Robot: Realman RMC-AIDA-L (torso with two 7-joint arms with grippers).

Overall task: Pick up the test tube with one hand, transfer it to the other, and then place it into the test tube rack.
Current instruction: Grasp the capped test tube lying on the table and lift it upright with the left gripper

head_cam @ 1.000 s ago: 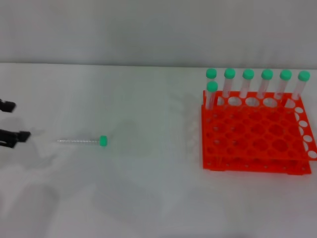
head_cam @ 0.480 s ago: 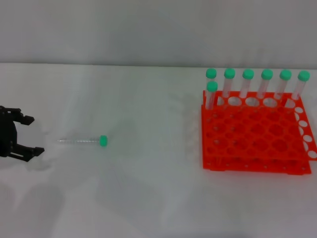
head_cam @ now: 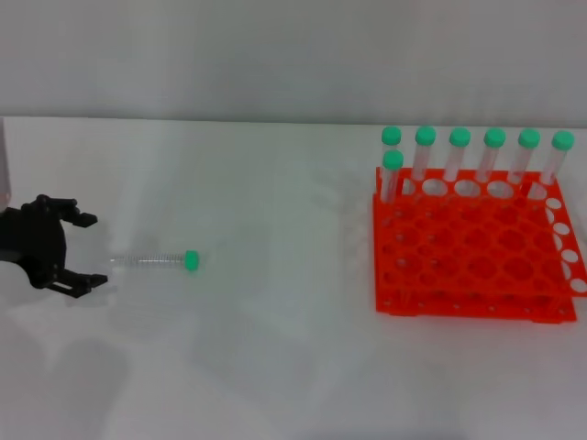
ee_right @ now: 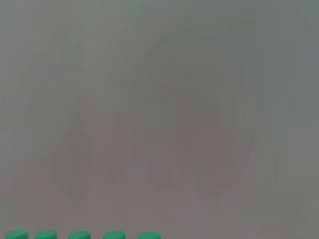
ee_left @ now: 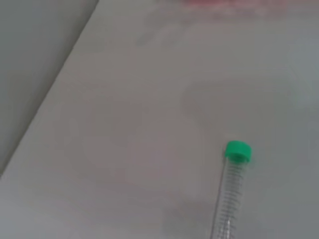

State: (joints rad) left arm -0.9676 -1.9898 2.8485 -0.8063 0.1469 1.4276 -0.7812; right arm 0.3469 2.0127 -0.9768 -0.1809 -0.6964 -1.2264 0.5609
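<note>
The test tube [head_cam: 152, 261] lies flat on the white table at the left, its green cap pointing right. It also shows in the left wrist view [ee_left: 232, 191]. My left gripper [head_cam: 90, 250] is open just left of the tube's clear end, its two black fingers spread on either side of the tube's line, not touching it. The orange-red test tube rack [head_cam: 472, 247] stands at the right, with several green-capped tubes [head_cam: 459, 152] upright in its back rows. My right gripper is out of view.
A grey wall runs behind the table's far edge [head_cam: 229, 119]. Green caps [ee_right: 79, 235] of the racked tubes show at the edge of the right wrist view. Bare white table lies between the lying tube and the rack.
My left gripper has moved right, from the picture's left edge to just short of the tube's clear end. Its fingers stay spread. The tube and rack have not moved.
</note>
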